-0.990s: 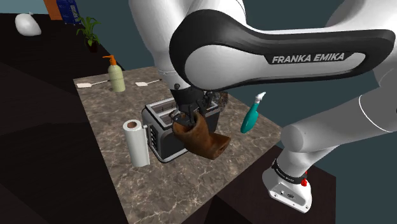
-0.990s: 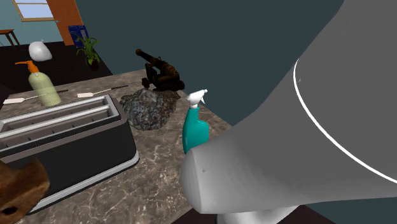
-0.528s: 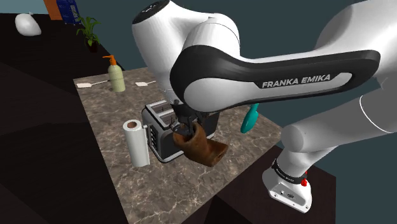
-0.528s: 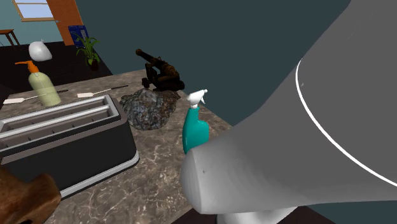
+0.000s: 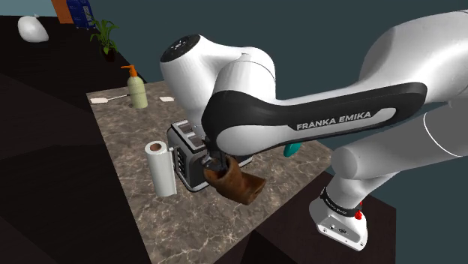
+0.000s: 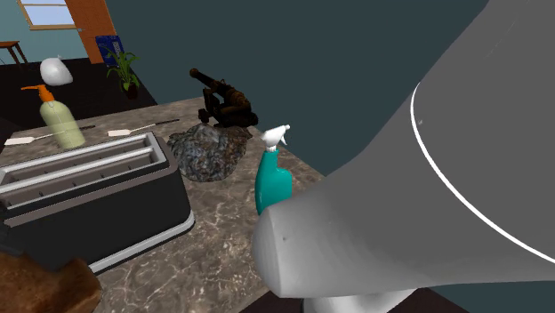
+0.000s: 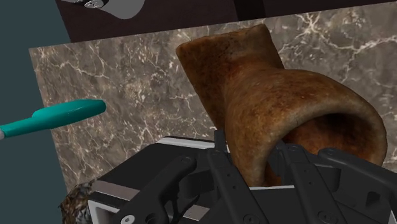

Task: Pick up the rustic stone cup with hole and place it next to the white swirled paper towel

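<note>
We see the marble counter [image 5: 187, 217], bare toward its near edge. On it stands the toaster [image 5: 187, 154], and the paper towel roll [image 5: 160, 169] is just beside it, close to the counter's side edge. In front of the toaster the gripper [image 5: 215, 163] clasps the brown cup [image 5: 238, 184] by its rim.

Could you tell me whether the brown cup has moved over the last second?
Yes. In the shoulder view, the cup, held by the gripper, has dropped lower in front of the toaster, toward the countertop.
</note>
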Controlling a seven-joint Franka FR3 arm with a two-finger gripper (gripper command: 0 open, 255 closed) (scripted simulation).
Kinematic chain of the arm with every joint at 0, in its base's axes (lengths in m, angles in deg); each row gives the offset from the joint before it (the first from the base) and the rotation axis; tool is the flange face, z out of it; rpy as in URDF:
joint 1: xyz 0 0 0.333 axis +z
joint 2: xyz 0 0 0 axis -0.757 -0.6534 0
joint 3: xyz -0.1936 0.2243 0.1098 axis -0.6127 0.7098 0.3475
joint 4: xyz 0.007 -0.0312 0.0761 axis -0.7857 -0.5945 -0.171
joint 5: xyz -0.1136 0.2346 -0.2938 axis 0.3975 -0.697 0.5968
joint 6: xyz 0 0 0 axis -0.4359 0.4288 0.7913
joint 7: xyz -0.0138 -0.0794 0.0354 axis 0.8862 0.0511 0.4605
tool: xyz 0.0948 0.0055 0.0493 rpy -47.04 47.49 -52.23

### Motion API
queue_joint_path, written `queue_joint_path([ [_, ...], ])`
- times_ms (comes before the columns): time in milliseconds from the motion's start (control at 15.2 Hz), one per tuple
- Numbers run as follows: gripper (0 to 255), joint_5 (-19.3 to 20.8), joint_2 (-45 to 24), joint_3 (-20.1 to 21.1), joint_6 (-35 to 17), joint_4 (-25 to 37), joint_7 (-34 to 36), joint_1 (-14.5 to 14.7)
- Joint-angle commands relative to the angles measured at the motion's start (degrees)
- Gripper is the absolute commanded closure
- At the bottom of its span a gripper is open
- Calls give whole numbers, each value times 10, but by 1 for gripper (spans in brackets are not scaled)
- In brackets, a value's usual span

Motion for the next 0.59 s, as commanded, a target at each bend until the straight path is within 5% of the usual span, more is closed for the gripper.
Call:
queue_joint_path([
  [0, 255, -2, -1, 9, -15, -12, 2, -4],
  [528, 255, -10, -6, 57, -73, -53, 11, -32],
])
